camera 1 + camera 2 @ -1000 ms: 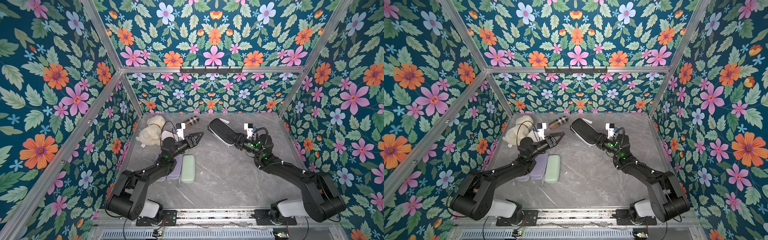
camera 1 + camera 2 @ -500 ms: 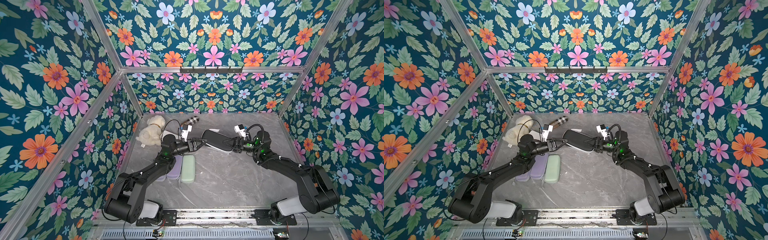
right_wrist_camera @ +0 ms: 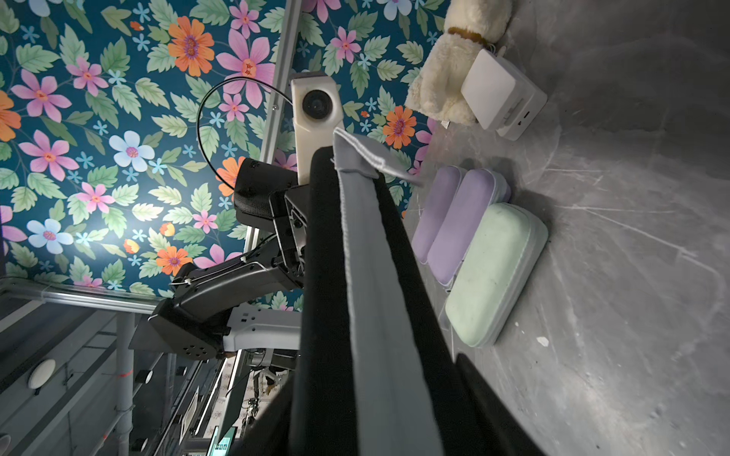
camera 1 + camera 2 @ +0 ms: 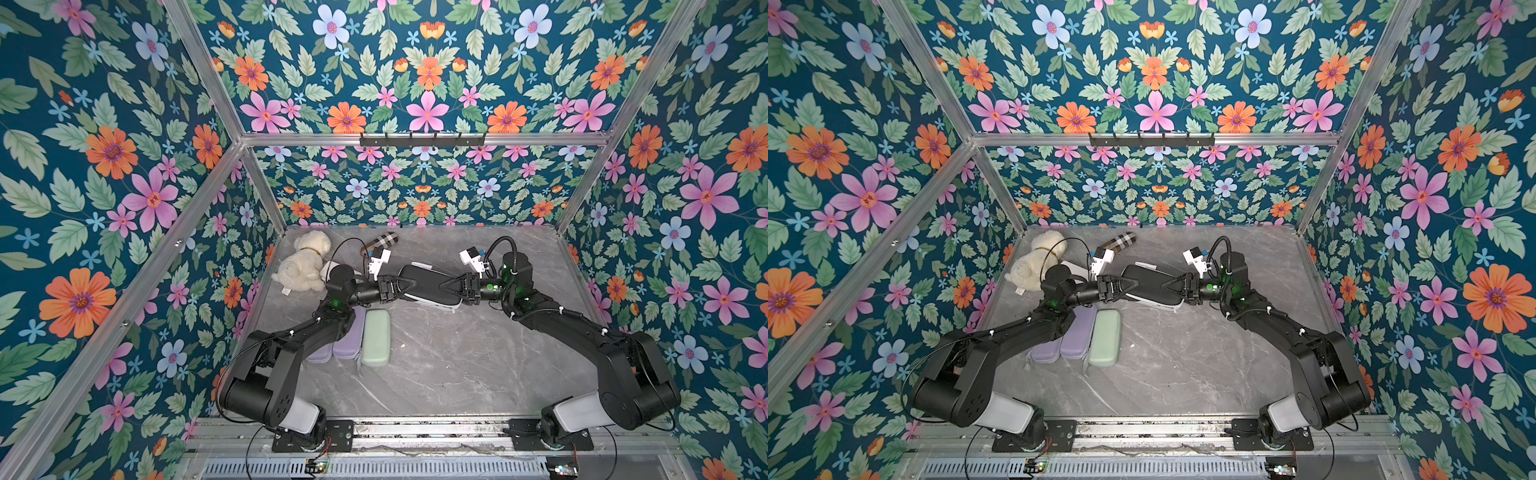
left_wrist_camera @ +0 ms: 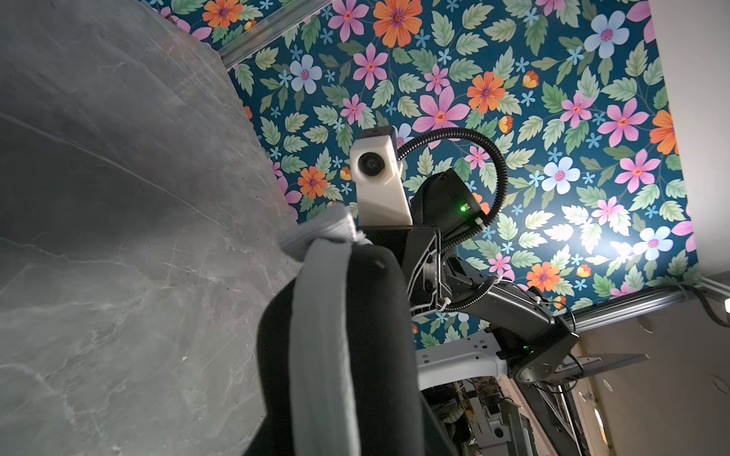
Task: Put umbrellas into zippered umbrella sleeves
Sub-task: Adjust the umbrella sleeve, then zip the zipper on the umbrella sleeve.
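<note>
The black zippered sleeve (image 4: pixel 428 283) (image 4: pixel 1148 283) appeared lifted off the grey marble table (image 4: pixel 457 365), toward the back middle, lying crosswise between the two arms in both top views. The left gripper (image 4: pixel 409 284) met one end and the right gripper (image 4: pixel 444 287) met the opposite end, with their tips pointing at each other over the case. In the left wrist view the sleeve filled the lower frame with its grey zip band running along the seam. The fingers were out of sight there, so I could not tell whether the left jaws were clamped. In the right wrist view dark fingers (image 3: pixel 493 414) flanked the sleeve, but whether they pressed it or stood loose I could not tell. Beside the left arm three shut cases lay side by side on the table: a mint green sleeve (image 4: pixel 376 338), a lavender sleeve (image 4: pixel 348 332) touching it, and a second lavender sleeve (image 4: pixel 322 355) partly under the arm. Farther back sat a cream plush dog (image 4: pixel 305 266) with a white box (image 3: pixel 497 91) against it, and a tan plaid capsule (image 4: pixel 384 242) lay near the back wall.
</note>
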